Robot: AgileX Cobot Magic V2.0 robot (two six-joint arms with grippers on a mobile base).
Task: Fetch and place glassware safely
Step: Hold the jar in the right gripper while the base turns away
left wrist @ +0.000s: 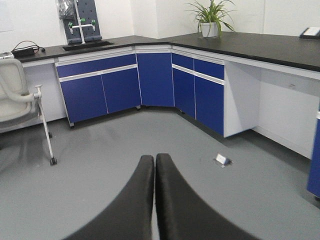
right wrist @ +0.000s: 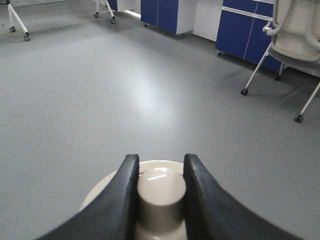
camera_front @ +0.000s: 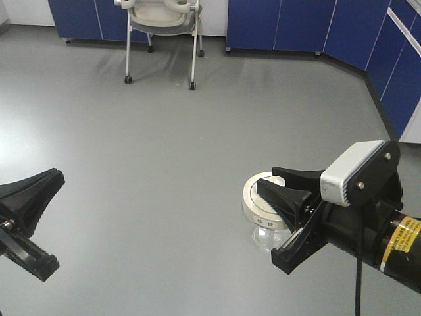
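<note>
The glassware is a small squat clear jar [camera_front: 264,239] with a round cream-white lid [camera_front: 255,205] that has small dark marks on its rim. My right gripper [camera_front: 266,180] is shut on the lid's central knob [right wrist: 161,192], one black finger on each side, and holds the jar over the grey floor. In the right wrist view the gripper [right wrist: 160,158] straddles the knob, and the lid [right wrist: 100,194] shows behind the fingers. My left gripper [camera_front: 56,176] hangs at the left edge, shut and empty. Its fingers [left wrist: 145,175] press together in the left wrist view.
A wheeled cream chair [camera_front: 161,23] stands at the back in front of blue cabinets [camera_front: 296,23]. More blue cabinets [camera_front: 395,72] run along the right wall. A small floor socket [left wrist: 222,160] sticks up near the corner cabinets [left wrist: 155,80]. Open grey floor [camera_front: 184,145] lies between.
</note>
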